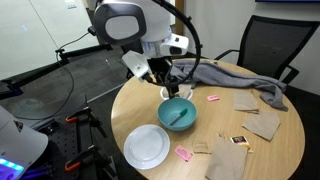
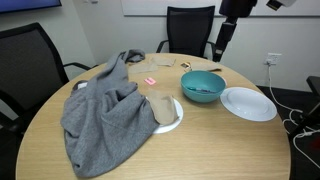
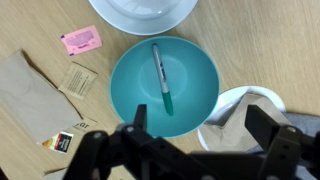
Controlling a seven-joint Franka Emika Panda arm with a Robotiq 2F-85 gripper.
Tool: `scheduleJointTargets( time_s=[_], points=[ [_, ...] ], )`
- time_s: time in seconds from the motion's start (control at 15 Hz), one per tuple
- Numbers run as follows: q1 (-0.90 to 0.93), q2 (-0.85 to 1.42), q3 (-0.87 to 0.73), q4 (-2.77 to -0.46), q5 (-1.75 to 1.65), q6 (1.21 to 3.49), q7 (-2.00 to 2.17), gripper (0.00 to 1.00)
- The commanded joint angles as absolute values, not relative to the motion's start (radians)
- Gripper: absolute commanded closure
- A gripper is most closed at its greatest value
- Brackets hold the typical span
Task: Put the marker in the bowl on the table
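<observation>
Office room, black chairs (image 2: pixel 190 25) set round a large round table (image 2: pixel 230 150) with a light wood top.

Item 1: bowl (image 3: pixel 190 75), teal-blue, round, smooth-sided, upright on the table; seen in both exterior views and from above in the wrist view.

Item 2: marker (image 3: pixel 161 78), slim, with a green end. It lay inside the bowl on the bottom, green end toward the wrist camera, free of any grip.

Item 3: gripper (image 3: pixel 200 112), held above the table over the near edge of the bowl. Its two fingers (image 3: pixel 140 112) stood wide apart with nothing between them, clear of the marker.

Item 4: white plate (image 1: pixel 147 147), flat, beside the bowl.

Item 5: second white plate (image 1: pixel 168 93), just beside the bowl, below the gripper in an exterior view.

Item 6: grey cloth (image 2: pixel 105 110), crumpled, spread over a large part of the top.

Item 7: brown paper napkin (image 3: pixel 25 95), flat on the wood, near the bowl.

Item 8: pink packet (image 3: pixel 81 40), on the wood between the napkin and the plate.
</observation>
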State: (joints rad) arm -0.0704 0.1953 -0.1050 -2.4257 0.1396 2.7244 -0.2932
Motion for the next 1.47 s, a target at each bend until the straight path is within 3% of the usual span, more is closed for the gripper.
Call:
scheduleJointTargets(
  time_s=[0.0, 0.67, 1.4],
  points=[
    [-0.118, 0.289, -0.072, -2.345, 0.111, 2.716, -0.332, 0.0],
    [-0.155, 0.491, -0.059, -2.173, -0.027, 2.701, -0.33, 0.0],
    [-0.157, 0.574, -0.044, -2.147, -0.042, 2.719, -0.298, 0.0]
  ],
)
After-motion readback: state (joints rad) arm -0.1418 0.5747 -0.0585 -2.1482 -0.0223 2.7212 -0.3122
